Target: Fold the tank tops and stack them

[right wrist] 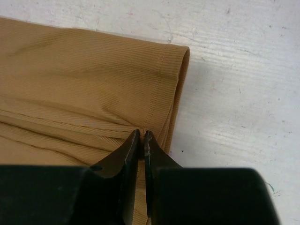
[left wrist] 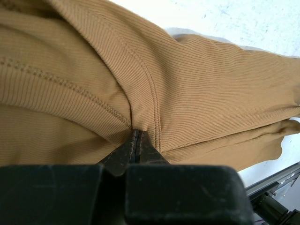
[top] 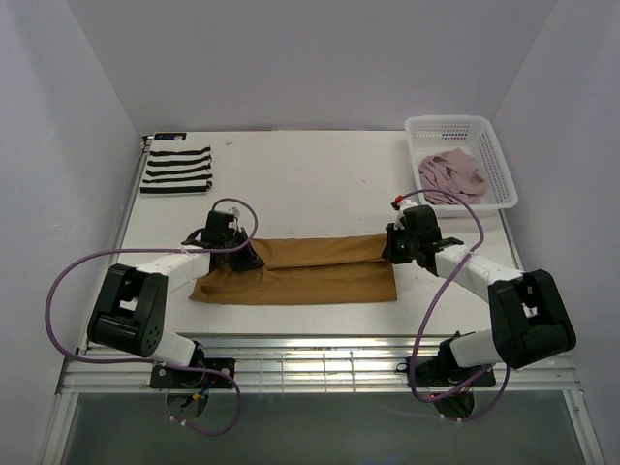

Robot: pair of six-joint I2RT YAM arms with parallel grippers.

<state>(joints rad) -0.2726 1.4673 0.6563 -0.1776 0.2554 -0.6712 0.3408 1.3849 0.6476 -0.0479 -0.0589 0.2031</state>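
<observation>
The tan-brown tank top (top: 310,271) lies folded lengthwise as a long band across the table's front middle. My left gripper (top: 250,258) is shut on its left end; in the left wrist view the closed tips (left wrist: 136,134) pinch the ribbed cloth (left wrist: 197,89) by a seam. My right gripper (top: 391,248) is shut on its right end; in the right wrist view the tips (right wrist: 141,134) pinch the hemmed edge (right wrist: 93,79). The striped tank top (top: 177,170) lies folded at the back left. The pink tank top (top: 449,174) lies crumpled in the basket.
The white mesh basket (top: 496,160) stands at the back right corner. White walls close in both sides and the back. The table's front edge with a metal rail (top: 310,358) runs just before the arm bases.
</observation>
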